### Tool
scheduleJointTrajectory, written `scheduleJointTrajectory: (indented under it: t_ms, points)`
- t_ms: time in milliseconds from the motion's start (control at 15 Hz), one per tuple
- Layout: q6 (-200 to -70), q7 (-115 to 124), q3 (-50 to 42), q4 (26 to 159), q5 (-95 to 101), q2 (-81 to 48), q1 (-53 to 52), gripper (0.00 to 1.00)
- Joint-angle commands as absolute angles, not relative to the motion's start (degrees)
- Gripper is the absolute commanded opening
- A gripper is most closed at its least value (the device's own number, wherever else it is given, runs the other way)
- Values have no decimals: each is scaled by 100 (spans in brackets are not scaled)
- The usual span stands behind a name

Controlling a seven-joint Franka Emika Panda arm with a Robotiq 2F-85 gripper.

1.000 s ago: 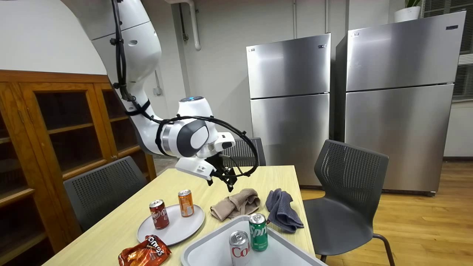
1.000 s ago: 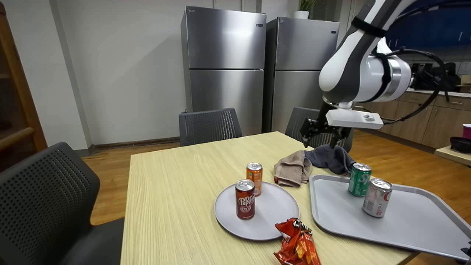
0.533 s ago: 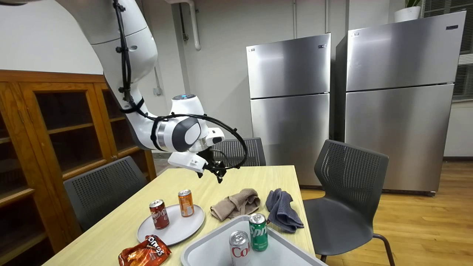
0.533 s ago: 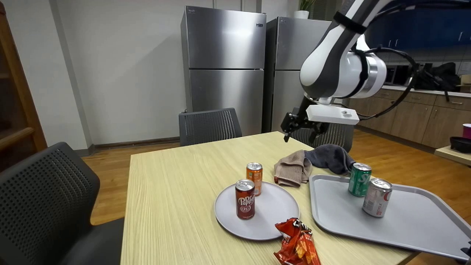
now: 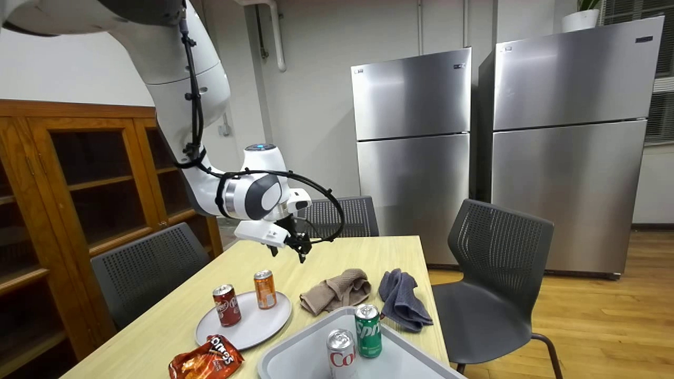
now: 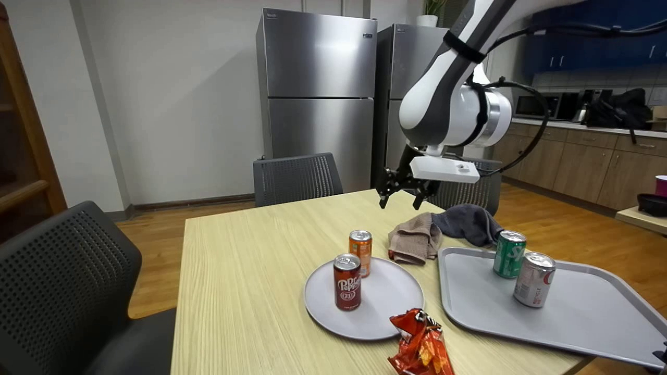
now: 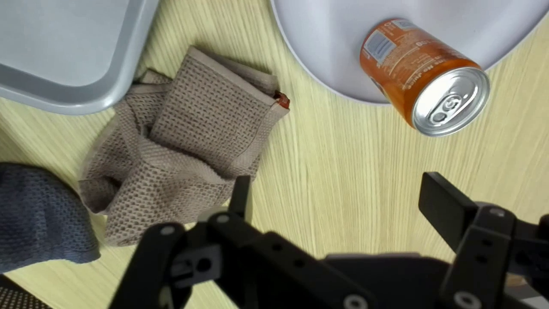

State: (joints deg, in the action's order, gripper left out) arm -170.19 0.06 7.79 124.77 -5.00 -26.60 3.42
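My gripper (image 7: 336,189) stands wide open over the wooden table, its black fingers (image 7: 448,210) apart with only bare tabletop seen between them. In both exterior views the gripper (image 5: 288,255) hangs above the table, touching nothing. Nearest below it is a crumpled brown cloth (image 7: 206,116), partly behind one finger in the wrist view. An orange can (image 7: 399,64) stands upright on a round grey plate (image 7: 326,47). On the same plate is a dark red Dr Pepper can (image 6: 347,284), outside the wrist view. A dark blue cloth (image 7: 40,214) lies beyond the brown one.
A grey tray (image 6: 583,312) bears a green Sprite can (image 6: 509,255) and a silver Coke can (image 6: 534,281). A red chip bag (image 5: 207,359) lies by the plate. Dark chairs (image 5: 492,284) stand around the table (image 6: 234,291). Two steel fridges (image 5: 413,158) and a wooden cabinet (image 5: 84,184) are behind.
The open gripper has travelled left in both exterior views, away from above the cloths, rising a little and then dipping slightly. The cans, cloths, plate, tray and bag have stayed put.
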Motion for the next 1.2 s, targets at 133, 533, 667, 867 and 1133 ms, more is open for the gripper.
scheduleJointTrajectory:
  t_ms: [133, 533, 667, 867, 1133]
  points:
    - [-16597, -369, 1109, 11979, -572, -2933, 376, 100]
    - [-16270, -492, 1312, 11752, -641, -3131, 363, 100]
    - [-16210, -550, 1337, 11687, -634, -3191, 355, 100]
    - [-16083, -553, 1316, 11558, -623, -3300, 303, 100]
    - [-15995, -633, 1319, 11448, -576, -3430, 265, 100]
